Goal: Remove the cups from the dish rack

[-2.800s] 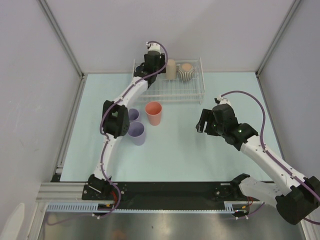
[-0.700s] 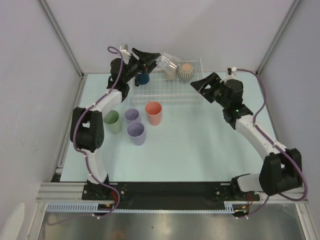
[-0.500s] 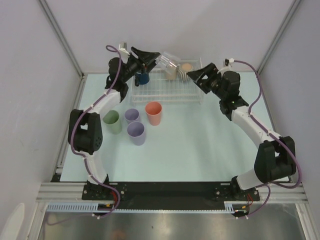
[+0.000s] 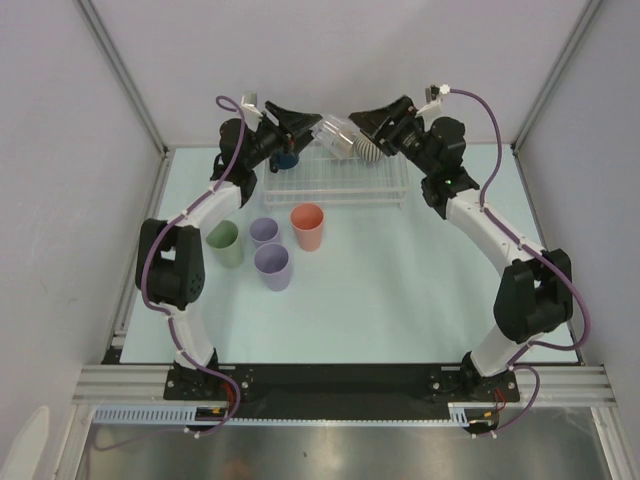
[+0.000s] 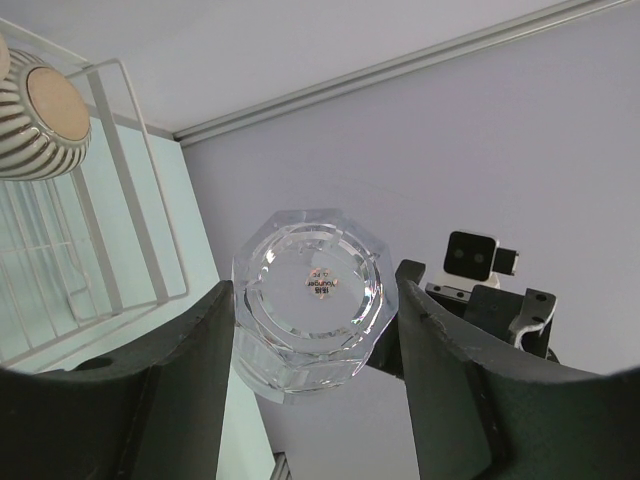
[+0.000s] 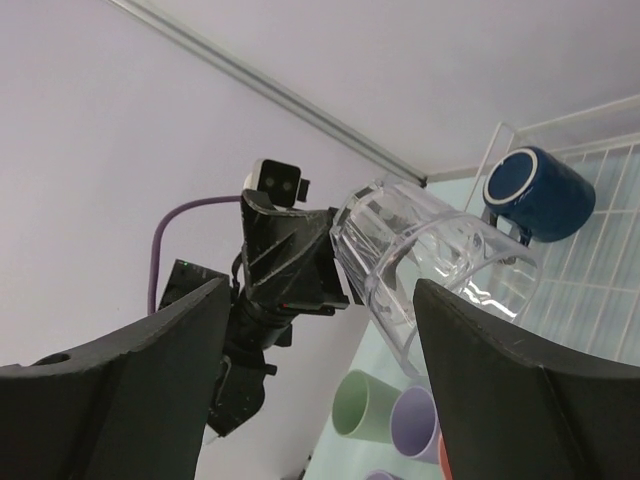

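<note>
Clear faceted glass tumbler (image 4: 334, 134) gripped by left end effector (image 4: 316, 121) above white wire dish rack (image 4: 340, 187); long axis sideways, mouth toward right end effector (image 4: 362, 124), spread wide, just beside.

I clamp the clear faceted cup (image 5: 315, 310) sideways in my left pincer (image 5: 315, 290), mouth toward my right pincer (image 6: 322, 288). Below lie the white dish rack (image 4: 340, 185) and navy mug (image 6: 540, 193).

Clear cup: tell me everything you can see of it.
The clear cup is a faceted, transparent tumbler with no handle and a small label on its base. It is held up over the dish rack, tipped on its side, clamped by the left end effector. Its mouth faces the open right end effector, which isn't gripping it.
</note>
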Controlling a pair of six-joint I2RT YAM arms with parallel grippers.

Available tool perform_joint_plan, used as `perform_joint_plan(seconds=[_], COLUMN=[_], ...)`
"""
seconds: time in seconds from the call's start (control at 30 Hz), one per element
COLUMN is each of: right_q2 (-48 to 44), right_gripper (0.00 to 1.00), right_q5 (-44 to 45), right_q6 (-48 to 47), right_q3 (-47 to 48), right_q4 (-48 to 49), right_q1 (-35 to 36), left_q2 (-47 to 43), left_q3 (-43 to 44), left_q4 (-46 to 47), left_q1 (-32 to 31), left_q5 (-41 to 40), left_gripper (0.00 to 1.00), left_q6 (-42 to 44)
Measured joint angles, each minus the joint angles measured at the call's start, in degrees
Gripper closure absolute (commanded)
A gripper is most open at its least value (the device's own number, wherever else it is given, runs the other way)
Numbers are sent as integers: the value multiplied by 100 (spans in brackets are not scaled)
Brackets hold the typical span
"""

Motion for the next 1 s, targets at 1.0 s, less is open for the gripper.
perform_joint_plan(seconds=[1.0], right_q2=[-306], right_gripper=[20], right_q5=[-13], right_q6=[-197], right_q3=[-584], right_q4=[-168], right_q1=[90], left_q2=[-4], left_q3=[0], left_q4=[-85], left_q1=[0], left_q5=[61], left_gripper=[100], left_q6=[127])
